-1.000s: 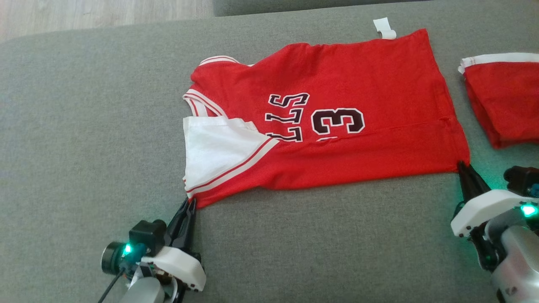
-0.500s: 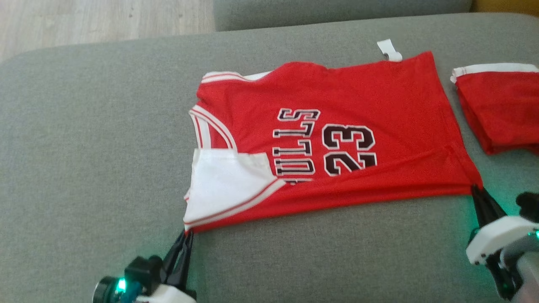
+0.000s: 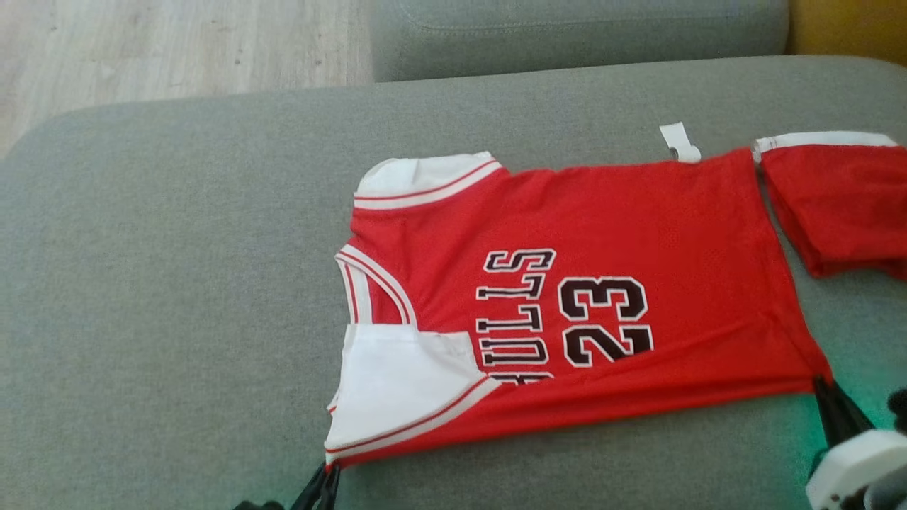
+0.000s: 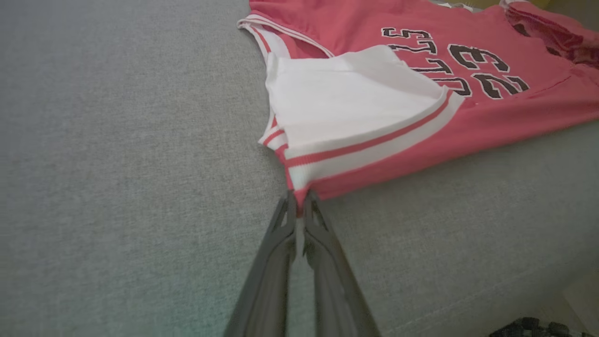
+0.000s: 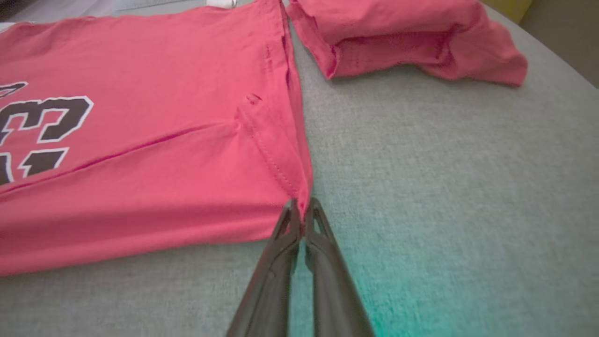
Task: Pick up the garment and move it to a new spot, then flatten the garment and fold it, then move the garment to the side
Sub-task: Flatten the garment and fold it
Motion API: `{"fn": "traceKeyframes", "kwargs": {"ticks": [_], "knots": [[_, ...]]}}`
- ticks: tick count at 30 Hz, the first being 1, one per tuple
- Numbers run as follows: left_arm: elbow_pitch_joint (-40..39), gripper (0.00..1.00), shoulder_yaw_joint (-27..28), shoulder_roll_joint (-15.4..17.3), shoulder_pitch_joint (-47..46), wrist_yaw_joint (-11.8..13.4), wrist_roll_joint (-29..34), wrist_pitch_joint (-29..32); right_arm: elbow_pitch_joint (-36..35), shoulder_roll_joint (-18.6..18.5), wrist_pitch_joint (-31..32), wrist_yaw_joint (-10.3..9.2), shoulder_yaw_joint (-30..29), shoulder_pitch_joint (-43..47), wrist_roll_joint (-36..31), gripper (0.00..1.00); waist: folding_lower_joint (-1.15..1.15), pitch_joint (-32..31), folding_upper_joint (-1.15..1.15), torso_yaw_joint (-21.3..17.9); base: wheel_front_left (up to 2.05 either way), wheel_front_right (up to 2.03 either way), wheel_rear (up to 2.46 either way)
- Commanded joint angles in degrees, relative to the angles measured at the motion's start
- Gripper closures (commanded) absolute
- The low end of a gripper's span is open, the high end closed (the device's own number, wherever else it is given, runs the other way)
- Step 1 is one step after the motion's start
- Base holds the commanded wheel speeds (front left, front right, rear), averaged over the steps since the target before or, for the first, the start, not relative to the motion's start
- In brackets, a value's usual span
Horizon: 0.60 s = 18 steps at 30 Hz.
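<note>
The garment point(image 3: 638, 234) is a red sleeveless jersey with black "BULLS 23" lettering and white trim, spread sideways on the grey sofa cushion point(image 3: 177, 283). Its near long edge is folded over, and a white inner panel point(image 3: 397, 382) shows at the shoulder end. My left gripper point(image 3: 327, 476) is shut on the near shoulder corner point(image 4: 299, 189). My right gripper point(image 3: 820, 386) is shut on the near hem corner point(image 5: 302, 194). A white label point(image 3: 679, 142) sticks out at the far hem corner.
A second red garment point(image 3: 836, 205) lies folded just right of the jersey, close to its hem, seen too in the right wrist view point(image 5: 402, 37). Behind are another grey cushion point(image 3: 581, 35) and wood floor point(image 3: 177, 49). Bare cushion stretches to the left.
Both grippers have drawn the near edge of the jersey toward me, uncovering more lettering. The camera has tilted, so the whole scene sits lower in the picture.
</note>
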Motion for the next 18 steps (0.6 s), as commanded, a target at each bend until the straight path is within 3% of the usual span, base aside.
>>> {"fn": "traceKeyframes", "kwargs": {"ticks": [1,11,14,18], "knots": [[-2.07,1.00,2.07,1.41,-0.46,0.70,-0.26,0.05,-1.76,-1.57,0.21,0.36,-0.44,1.26,-0.58,1.00,0.00,-0.37,0.00,0.28,0.00,0.00,0.00],[-3.78,1.00,1.76,2.87,2.24,0.52,-2.22,3.15,-9.52,1.69,5.72,0.36,-6.65,8.42,-4.23,1.00,0.00,-1.61,0.00,0.88,0.00,0.00,0.00],[-1.23,1.00,1.55,3.02,1.88,-0.96,-3.07,2.66,-11.37,2.62,7.26,0.36,-7.75,9.38,-5.29,1.00,0.00,-1.80,0.00,0.87,0.00,0.00,0.00],[7.00,1.00,1.72,3.18,-0.44,-5.14,-4.28,-1.56,-13.42,3.51,8.90,0.36,-8.83,10.44,-6.28,0.97,0.00,-1.90,0.00,0.86,0.00,0.00,0.00]]}}
